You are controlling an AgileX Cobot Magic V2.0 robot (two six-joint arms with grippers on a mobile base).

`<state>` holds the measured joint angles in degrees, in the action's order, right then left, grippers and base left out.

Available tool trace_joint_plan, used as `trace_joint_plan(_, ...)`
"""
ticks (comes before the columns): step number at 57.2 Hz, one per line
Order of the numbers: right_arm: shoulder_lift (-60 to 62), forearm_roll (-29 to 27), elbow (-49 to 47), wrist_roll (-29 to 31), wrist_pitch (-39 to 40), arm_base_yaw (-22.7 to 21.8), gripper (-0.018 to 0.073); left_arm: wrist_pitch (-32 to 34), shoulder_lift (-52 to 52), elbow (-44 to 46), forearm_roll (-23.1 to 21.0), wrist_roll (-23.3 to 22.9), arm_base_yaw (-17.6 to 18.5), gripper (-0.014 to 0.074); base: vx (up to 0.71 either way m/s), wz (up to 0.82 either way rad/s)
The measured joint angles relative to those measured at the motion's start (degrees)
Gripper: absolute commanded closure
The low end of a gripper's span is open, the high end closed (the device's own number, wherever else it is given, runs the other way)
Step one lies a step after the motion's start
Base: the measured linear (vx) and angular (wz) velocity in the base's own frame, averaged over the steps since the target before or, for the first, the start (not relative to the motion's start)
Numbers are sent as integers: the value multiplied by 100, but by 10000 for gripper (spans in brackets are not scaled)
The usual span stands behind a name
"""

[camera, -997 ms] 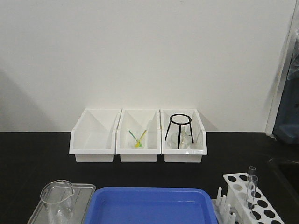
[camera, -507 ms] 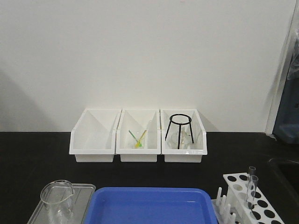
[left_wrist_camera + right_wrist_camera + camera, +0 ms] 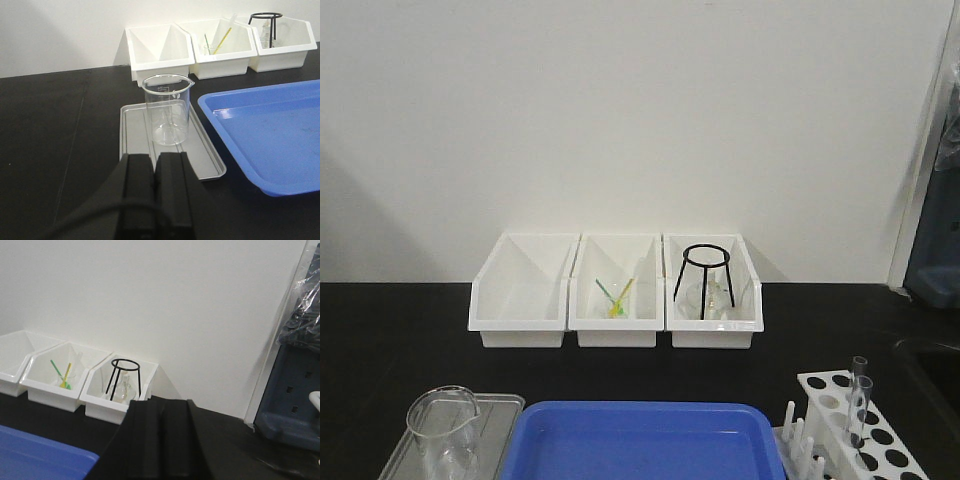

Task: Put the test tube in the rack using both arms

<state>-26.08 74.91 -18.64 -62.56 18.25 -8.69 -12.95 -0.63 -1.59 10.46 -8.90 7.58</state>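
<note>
While both grippers sit closed and empty, the left gripper (image 3: 155, 162) faces a beaker (image 3: 166, 110). The test tube (image 3: 861, 405) stands in the rack (image 3: 865, 430); the right gripper (image 3: 162, 410) points at the wall.

Beaker (image 3: 166, 110) just ahead of end effector (image 3: 155, 165)

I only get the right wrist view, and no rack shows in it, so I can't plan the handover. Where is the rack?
Observer: In the front view, the rack sits at the lower right, beside the blue tray.
Operator: Any tube in it?
Observer: Yes, a test tube stands upright in one hole.
Operator: And the left gripper?
Observer: The left gripper is shut and empty, facing a beaker on a grey tray.
</note>
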Motion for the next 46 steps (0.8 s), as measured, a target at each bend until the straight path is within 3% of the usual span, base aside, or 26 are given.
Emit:
trace_joint_plan(4, 0, -546, 15, 594, -7, 0, 570, 0, 0, 0, 0, 0, 0, 603, 0, 0)
trace_joint_plan(7, -16, -1190, 74, 1501, -7, 0, 570, 0, 0, 0, 0, 0, 0, 603, 0, 0)
trace_joint_plan(14, -65, -3504, 280, 3717, -258, 0, 570, 0, 0, 0, 0, 0, 0, 603, 0, 0)
trace_joint_plan(19, -15, -5206, 366, 4965, -656, 0, 570, 0, 0, 0, 0, 0, 0, 603, 0, 0)
trace_joint_plan(24, 198, -6455, 446, 6157, -1180, 0, 570, 0, 0, 0, 0, 0, 0, 603, 0, 0)
trace_joint_plan(31, 715, -7168, 685, 6897, -1541, 0, 570, 0, 0, 0, 0, 0, 0, 603, 0, 0)
trace_joint_plan(46, 2513, -7290, 1877, 6452, -1825, 27, 570, 0, 0, -5, 0, 0, 0, 603, 0, 0)
